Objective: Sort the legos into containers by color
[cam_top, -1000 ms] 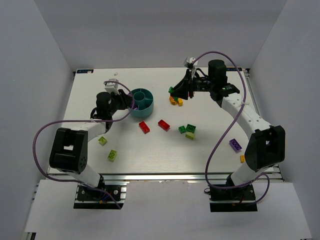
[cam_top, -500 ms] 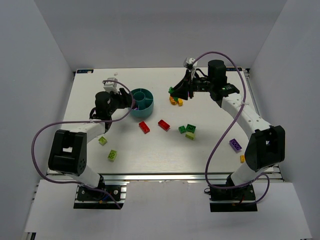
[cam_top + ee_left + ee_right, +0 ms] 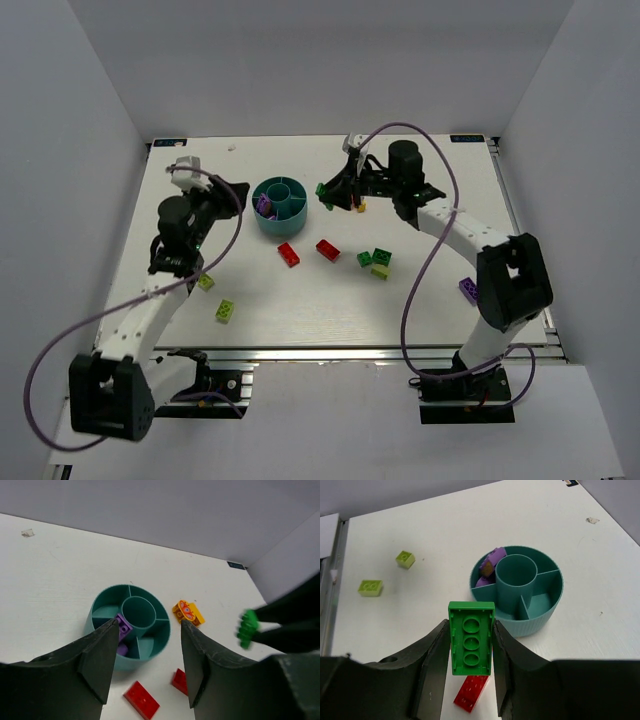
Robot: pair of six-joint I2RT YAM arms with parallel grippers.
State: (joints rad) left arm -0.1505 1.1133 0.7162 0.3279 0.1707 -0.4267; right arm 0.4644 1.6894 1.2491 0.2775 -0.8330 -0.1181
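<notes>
Hidden, cropped and blurred parts

In the left wrist view the right gripper (image 3: 256, 628) is a dark blur cut by the right edge, and the green brick (image 3: 246, 629) it pinches is smeared, its studs unreadable. The left gripper (image 3: 149, 625), spread wide and cropped by the bottom edge, covers part of the bowl (image 3: 145, 652), a purple brick (image 3: 122, 627) and a red brick (image 3: 179, 680). From the right wrist, the green brick hides the top of a red piece (image 3: 470, 694), and a brown bit (image 3: 487, 569) in the bowl cannot be identified. From above, the orange bricks (image 3: 358, 205) lie mostly under the right gripper.
</notes>
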